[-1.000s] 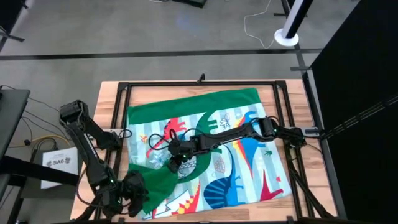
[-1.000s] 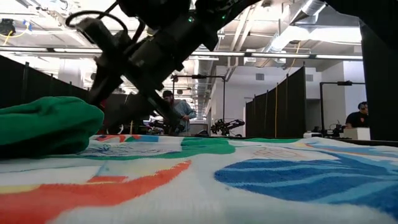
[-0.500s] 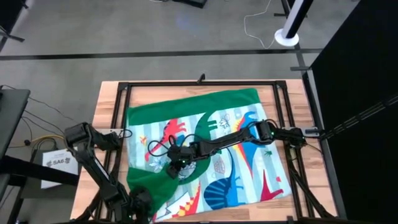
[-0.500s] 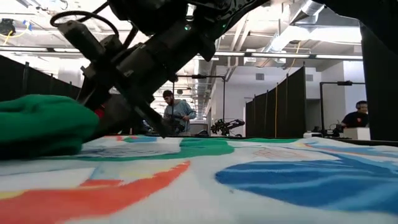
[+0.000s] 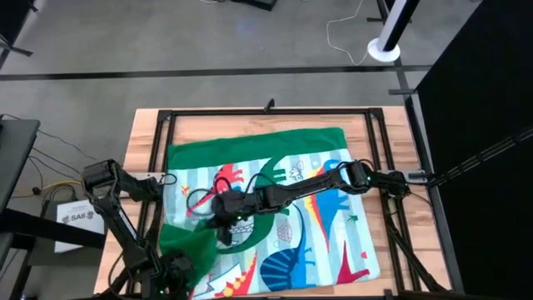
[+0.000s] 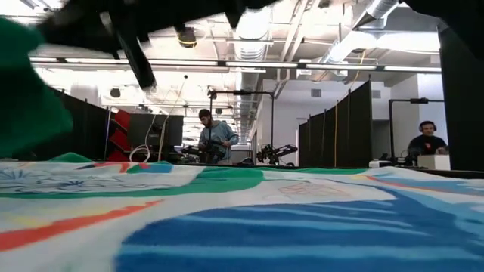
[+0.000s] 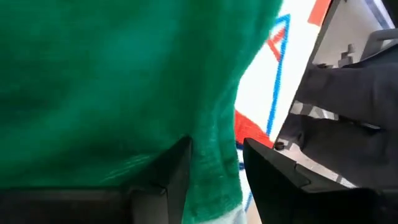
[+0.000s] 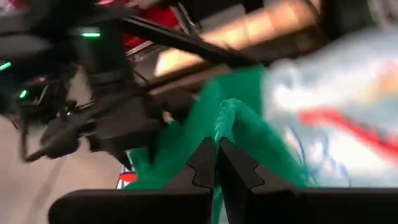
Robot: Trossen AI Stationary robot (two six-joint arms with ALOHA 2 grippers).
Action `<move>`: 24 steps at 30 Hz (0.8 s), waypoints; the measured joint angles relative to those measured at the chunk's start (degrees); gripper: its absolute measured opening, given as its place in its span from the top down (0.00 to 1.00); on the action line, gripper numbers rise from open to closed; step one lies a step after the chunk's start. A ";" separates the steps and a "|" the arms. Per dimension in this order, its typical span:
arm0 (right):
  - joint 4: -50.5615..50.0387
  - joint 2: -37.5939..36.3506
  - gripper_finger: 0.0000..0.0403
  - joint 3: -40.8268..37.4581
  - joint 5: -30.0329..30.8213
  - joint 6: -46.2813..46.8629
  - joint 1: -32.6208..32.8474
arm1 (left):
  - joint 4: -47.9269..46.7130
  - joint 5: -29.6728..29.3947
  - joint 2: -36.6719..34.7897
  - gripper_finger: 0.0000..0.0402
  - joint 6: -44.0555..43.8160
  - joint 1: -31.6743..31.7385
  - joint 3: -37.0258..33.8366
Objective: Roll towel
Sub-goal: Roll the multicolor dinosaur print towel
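The towel (image 5: 275,208), spread print-up across the wooden table (image 5: 141,133), has slid toward the near-left edge in the past second, its near-left corner now lifted higher into a green fold. The left gripper (image 5: 179,271) is open at that corner at the near-left edge, while the right gripper (image 5: 223,218), closed on the fold's edge, has drawn left with it, suggesting the first turn of the roll is underway.

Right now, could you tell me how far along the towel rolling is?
It is at an early stage. Done: one corner of the towel is lifted and folded over, green underside up, at the table's near left. In hand: only the right gripper pinches that green fold. Left: most of the towel lies flat and printed side up on the table, with no roll formed yet.
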 joint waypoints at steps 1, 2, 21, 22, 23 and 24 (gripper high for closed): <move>-0.87 0.00 1.00 1.74 0.12 -3.26 0.60 | -0.90 0.07 -0.93 0.67 -0.25 0.02 0.00; -1.76 0.00 1.00 3.42 0.61 -6.54 1.36 | -1.66 0.06 -2.01 0.67 -0.34 0.02 0.00; -29.47 4.20 0.90 1.66 8.35 7.95 5.88 | -4.67 -0.56 -7.87 0.67 1.84 -0.70 0.13; -29.17 4.20 0.87 1.66 7.56 8.23 6.09 | -4.76 -0.56 -7.87 0.67 1.85 -0.70 0.13; -28.97 4.09 0.83 1.64 7.08 8.30 6.18 | -4.76 -0.57 -7.91 0.67 1.85 -0.70 0.13; -29.29 3.97 0.79 1.69 7.03 7.93 6.26 | -4.57 -0.58 -8.02 0.67 1.83 -0.70 0.13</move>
